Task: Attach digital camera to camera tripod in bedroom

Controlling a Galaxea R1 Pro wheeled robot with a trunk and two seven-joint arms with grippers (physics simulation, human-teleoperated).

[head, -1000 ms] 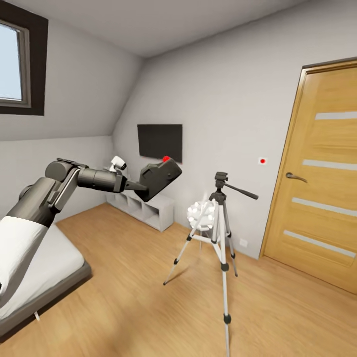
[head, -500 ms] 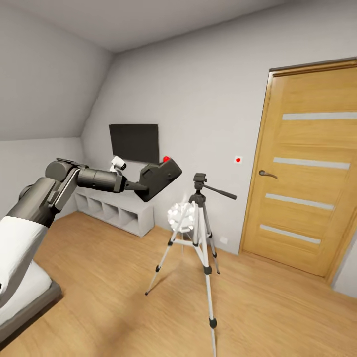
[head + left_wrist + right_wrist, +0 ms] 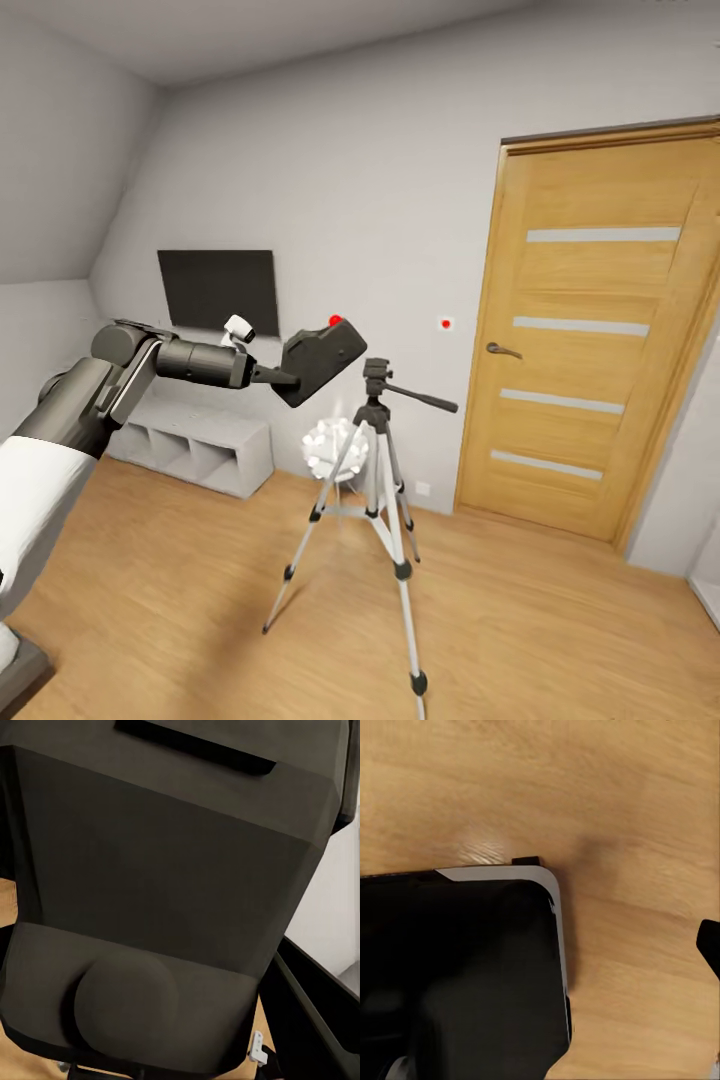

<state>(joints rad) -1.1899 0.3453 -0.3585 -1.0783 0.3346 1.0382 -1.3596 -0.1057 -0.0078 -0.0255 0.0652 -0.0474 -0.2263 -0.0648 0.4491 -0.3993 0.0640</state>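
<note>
1. Head view: left gripper [image 3: 290, 377] clamped on one camera [image 3: 322, 358], raised at 10 o'clock of one tripod [image 3: 375, 480]; open floor [image 3: 560, 620] all round; one door [image 3: 590, 340] at 3 o'clock.
2. Left wrist: camera [image 3: 172, 892] up close.
3. Right wrist: floor [image 3: 622, 795]; right gripper fingers, cannot tell.

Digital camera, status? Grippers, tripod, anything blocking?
Left gripper shut on digital camera, held at head height. Camera tripod ahead, head bare, not yet mated. Right gripper state unclear. No obstruction between.
</note>
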